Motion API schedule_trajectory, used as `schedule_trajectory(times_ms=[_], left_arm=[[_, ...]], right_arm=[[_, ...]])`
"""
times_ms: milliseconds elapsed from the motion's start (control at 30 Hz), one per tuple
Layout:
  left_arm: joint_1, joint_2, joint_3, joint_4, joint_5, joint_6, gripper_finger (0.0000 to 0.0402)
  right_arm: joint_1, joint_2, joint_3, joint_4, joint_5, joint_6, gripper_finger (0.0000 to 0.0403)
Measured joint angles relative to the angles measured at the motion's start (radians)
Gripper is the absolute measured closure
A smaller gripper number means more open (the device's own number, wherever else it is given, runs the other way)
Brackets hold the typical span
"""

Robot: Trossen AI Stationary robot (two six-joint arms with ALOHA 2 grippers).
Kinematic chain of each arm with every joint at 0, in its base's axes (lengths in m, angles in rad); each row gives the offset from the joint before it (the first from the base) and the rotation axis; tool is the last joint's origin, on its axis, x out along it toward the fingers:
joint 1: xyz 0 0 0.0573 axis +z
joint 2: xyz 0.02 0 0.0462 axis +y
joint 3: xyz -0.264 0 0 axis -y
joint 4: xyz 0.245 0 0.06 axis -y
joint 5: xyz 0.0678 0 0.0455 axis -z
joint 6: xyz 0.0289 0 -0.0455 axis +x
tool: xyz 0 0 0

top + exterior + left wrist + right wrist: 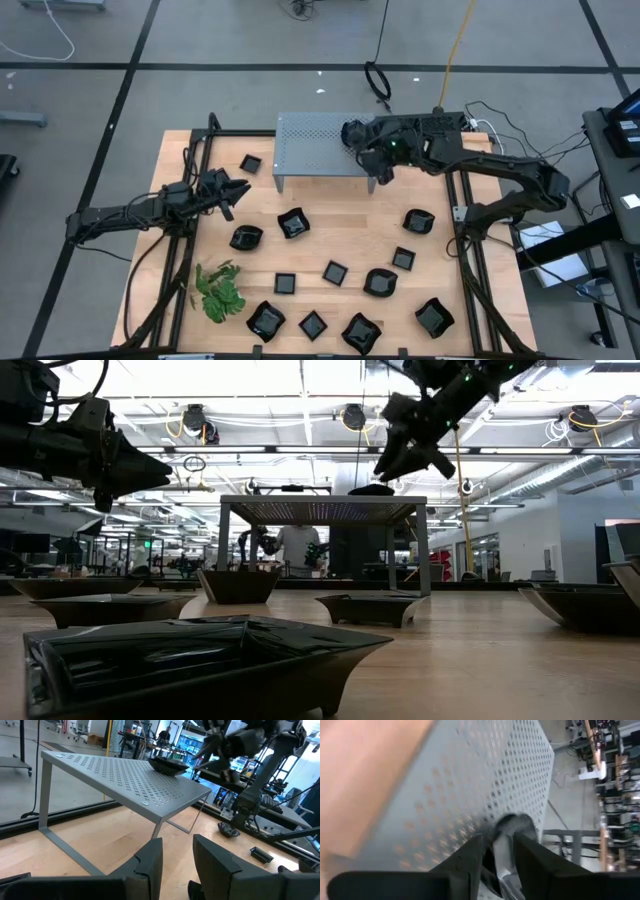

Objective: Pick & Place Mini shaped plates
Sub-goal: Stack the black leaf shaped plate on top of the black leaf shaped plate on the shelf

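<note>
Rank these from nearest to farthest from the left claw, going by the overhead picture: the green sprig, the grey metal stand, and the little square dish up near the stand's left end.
From the left gripper:
1. Square dish, just beyond it, toward the stand.
2. Grey perforated stand, at the table's back middle.
3. Green leafy sprig, toward the front left corner.

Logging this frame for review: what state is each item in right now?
Plate on stand: resting on the perforated stand's top, at its right end.
Right gripper: over that plate, fingers apart.
Left gripper: empty, above the table's left side.
Perforated stand: upright at the table's far edge.
Other plates: scattered on the table.
Green sprig: lying flat, near-left.
</note>
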Motion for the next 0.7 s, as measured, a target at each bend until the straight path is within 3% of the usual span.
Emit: schedule_trajectory(times_ms=[167, 300, 433, 700], left_arm=[[0.0, 0.0, 0.0, 0.0, 0.0, 0.0, 0.0291], [0.0, 0.0, 0.0, 0.0, 0.0, 0.0, 0.0291], [0.0, 0.0, 0.0, 0.0, 0.0, 0.0, 0.0291], [0.0, 0.0, 0.0, 0.0, 0.0, 0.0, 0.0291]], right_arm=[[0.066, -0.009, 0.0, 0.064, 0.001, 0.302, 0.0296], [0.099, 0.026, 0.001, 0.164, 0.113, 0.639, 0.0295], [0.112, 0.05, 0.002, 0.225, 0.183, 0.706, 0.0277], [0.091, 0.064, 0.001, 0.253, 0.186, 0.823, 0.0217]])
